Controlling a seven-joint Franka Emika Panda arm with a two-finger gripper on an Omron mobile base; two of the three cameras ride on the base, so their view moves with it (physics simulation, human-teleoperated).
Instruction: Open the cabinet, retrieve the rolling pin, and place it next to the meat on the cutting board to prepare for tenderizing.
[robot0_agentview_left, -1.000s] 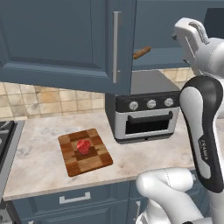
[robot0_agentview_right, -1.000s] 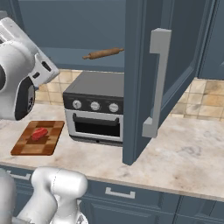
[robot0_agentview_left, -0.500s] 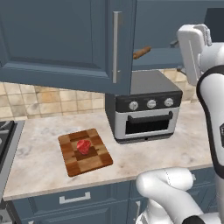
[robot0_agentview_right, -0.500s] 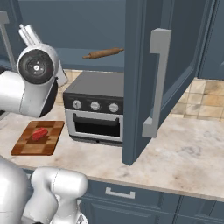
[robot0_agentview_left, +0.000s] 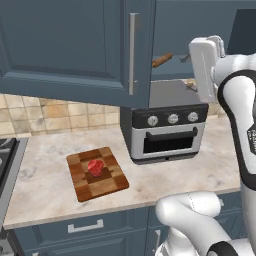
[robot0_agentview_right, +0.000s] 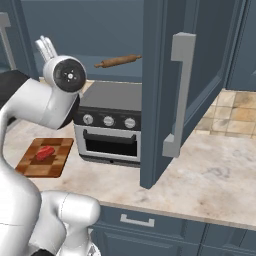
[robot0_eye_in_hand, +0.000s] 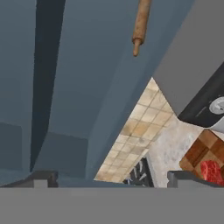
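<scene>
Gripper (robot0_agentview_right: 46, 47): jaws stood spread wide with nothing between them; raised to cabinet height, in front of the open compartment
Progress: the cabinet (robot0_agentview_right: 192, 85) door already hung swung out, so the opening step looked done; the reach, the grasp, the carry and the placing all remained, by my judgement
Cutting board (robot0_agentview_left: 97, 173): lay on the counter at the left, beside the toaster oven (robot0_agentview_left: 167, 127); bare wood showed around the meat, room enough for the pin as far as I could judge
Meat (robot0_agentview_left: 95, 167): sat near the middle of the board; red and lumpy; untouched
Rolling pin (robot0_agentview_right: 118, 61): lay inside the cabinet above the oven, tilted a little, one end higher; in the hand view its handle end (robot0_eye_in_hand: 141, 26) showed at the top, ahead of the fingertips (robot0_eye_in_hand: 43, 179) and well apart from them
Pin to gripper: off to the gripper's right and farther back in the right base view; no contact; the hand seemed to need a reach inward before any closing
</scene>
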